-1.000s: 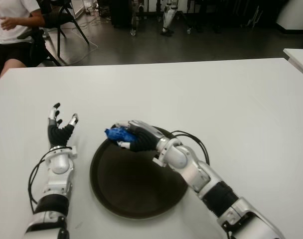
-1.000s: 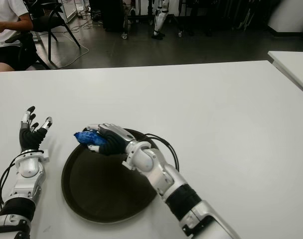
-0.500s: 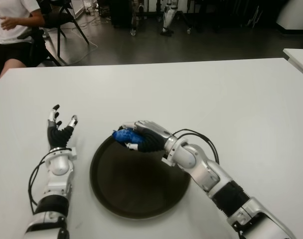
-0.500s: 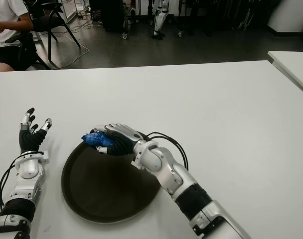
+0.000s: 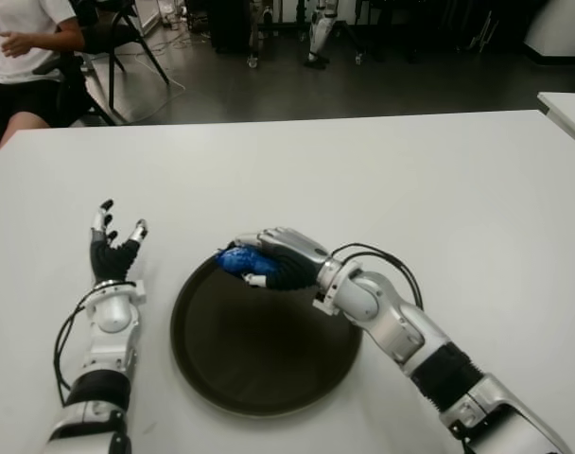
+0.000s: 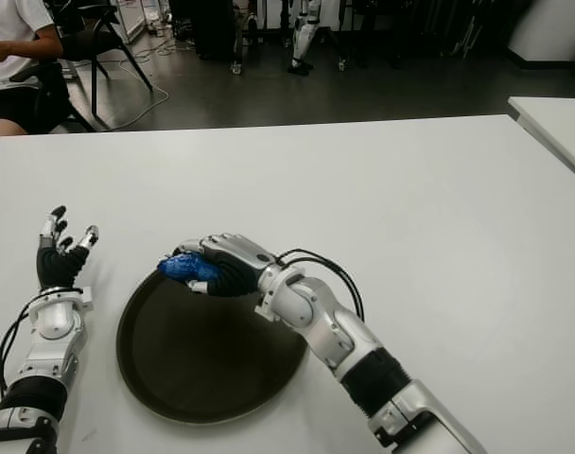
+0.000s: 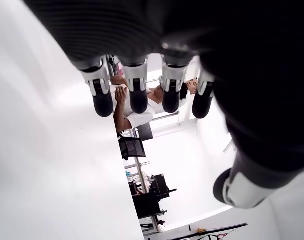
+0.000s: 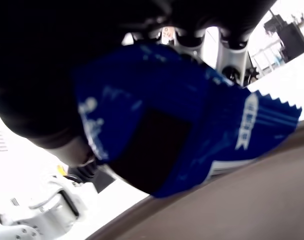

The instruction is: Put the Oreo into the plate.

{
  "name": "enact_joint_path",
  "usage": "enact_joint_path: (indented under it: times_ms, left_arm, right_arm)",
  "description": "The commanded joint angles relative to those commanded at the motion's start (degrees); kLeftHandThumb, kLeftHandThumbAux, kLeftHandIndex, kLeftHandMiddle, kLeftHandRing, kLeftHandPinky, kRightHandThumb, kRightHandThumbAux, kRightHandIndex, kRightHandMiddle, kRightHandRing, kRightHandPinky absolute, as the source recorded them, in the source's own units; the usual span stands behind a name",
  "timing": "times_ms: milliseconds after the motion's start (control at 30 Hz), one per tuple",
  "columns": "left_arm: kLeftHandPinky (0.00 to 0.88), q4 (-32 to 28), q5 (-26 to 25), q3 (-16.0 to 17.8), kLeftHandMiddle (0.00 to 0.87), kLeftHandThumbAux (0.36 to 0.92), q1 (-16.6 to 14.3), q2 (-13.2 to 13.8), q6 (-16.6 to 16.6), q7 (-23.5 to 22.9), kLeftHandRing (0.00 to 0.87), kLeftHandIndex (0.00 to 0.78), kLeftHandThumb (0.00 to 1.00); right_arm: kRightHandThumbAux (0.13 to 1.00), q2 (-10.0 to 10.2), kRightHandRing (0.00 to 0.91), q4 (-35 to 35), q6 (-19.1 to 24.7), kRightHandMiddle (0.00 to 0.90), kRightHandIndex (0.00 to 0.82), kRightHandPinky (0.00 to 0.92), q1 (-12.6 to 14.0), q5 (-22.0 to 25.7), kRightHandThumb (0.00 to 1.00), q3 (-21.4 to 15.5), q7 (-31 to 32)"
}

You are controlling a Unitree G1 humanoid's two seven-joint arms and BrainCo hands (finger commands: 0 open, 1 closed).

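Oreo packet [image 5: 236,260]: blue wrapper, clamped in the curled fingers of the right hand [image 5: 276,259] — its free end sticks out toward the robot's left.
Plate [image 5: 265,360]: dark, round; packet hangs over its far rim, so the drop point lies nearer the robot, judged.
Left hand [image 5: 113,242]: idle beside the plate's left, fingers spread, empty.
Hidden: packet's gripped end — covered by fingers.
Person [image 5: 23,52]: seated beyond the table [image 5: 382,180], cut off.
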Motion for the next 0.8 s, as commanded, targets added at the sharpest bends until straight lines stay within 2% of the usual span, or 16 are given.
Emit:
enact_joint_path:
  times_ms: [200, 467, 600, 633, 667, 700, 733, 767, 800]
  left_arm:
    - [0.0, 0.34, 0.63, -0.36, 0.018, 0.677, -0.02, 0.43, -0.06, 0.1, 0.0, 0.029, 0.003]
    - [0.0, 0.56, 0.88, -0.53, 0.028, 0.691, 0.01, 0.62, -0.36, 0.16, 0.0, 0.033, 0.001]
    - [0.0, 1.15, 0.6, -0.33, 0.027, 0.696, -0.06, 0.59, -1.14, 0.15, 0.0, 0.031, 0.013]
    - [0.0, 1.33, 0.57, -0.29, 0.025, 0.695, -0.09, 0.59, -1.38, 0.2, 0.0, 0.029, 0.013]
    - [0.0, 1.51, 0.6, -0.28, 0.023, 0.695, -0.06, 0.55, -1.71, 0.3, 0.0, 0.028, 0.013]
    - [0.002, 1.62, 0.63, -0.29, 0.024, 0.699, -0.03, 0.53, -1.92, 0.38, 0.0, 0.028, 0.014]
    - [0.003, 1.71, 0.63, -0.29, 0.025, 0.701, 0.01, 0.5, -2.16, 0.4, 0.0, 0.028, 0.015]
    - [0.004, 1.79, 0.63, -0.28, 0.026, 0.703, 0.02, 0.49, -2.34, 0.41, 0.0, 0.028, 0.016]
    - [0.004, 1.82, 0.52, -0.24, 0.026, 0.704, 0.09, 0.44, -2.58, 0.31, 0.0, 0.028, 0.017]
  right_arm:
    - [0.722, -0.23, 0.795, 0.18, -0.6, 0.794, 0.436, 0.784, -0.26, 0.0, 0.701, -0.3, -0.55]
    - [0.724, -0.49, 0.802, 1.39, -2.5, 0.799, 0.436, 0.793, -0.53, 0.54, 0.699, -0.42, -0.99]
    - [0.73, -0.21, 0.782, 1.74, -3.34, 0.77, 0.432, 0.777, -0.14, 2.13, 0.691, -0.76, -0.09]
    - [0.755, -0.11, 0.713, 1.75, -3.23, 0.611, 0.366, 0.705, -0.08, 2.93, 0.442, -0.87, 0.83]
    - [0.772, -0.04, 0.669, 2.0, -3.0, 0.509, 0.322, 0.657, -0.22, 4.28, 0.283, -0.84, 2.64]
    - [0.767, -0.01, 0.657, 2.2, -2.87, 0.398, 0.25, 0.648, -0.34, 5.15, 0.181, -0.81, 3.87]
    - [0.765, 0.0, 0.653, 2.33, -2.43, 0.359, 0.223, 0.644, -0.55, 6.21, 0.144, -0.77, 5.56]
    - [0.749, -0.01, 0.668, 2.39, -2.11, 0.284, 0.169, 0.68, -0.68, 6.94, 0.092, -0.78, 6.75]
    - [0.743, 0.06, 0.673, 2.33, -1.61, 0.257, 0.149, 0.693, -0.72, 8.28, 0.074, -0.93, 8.47]
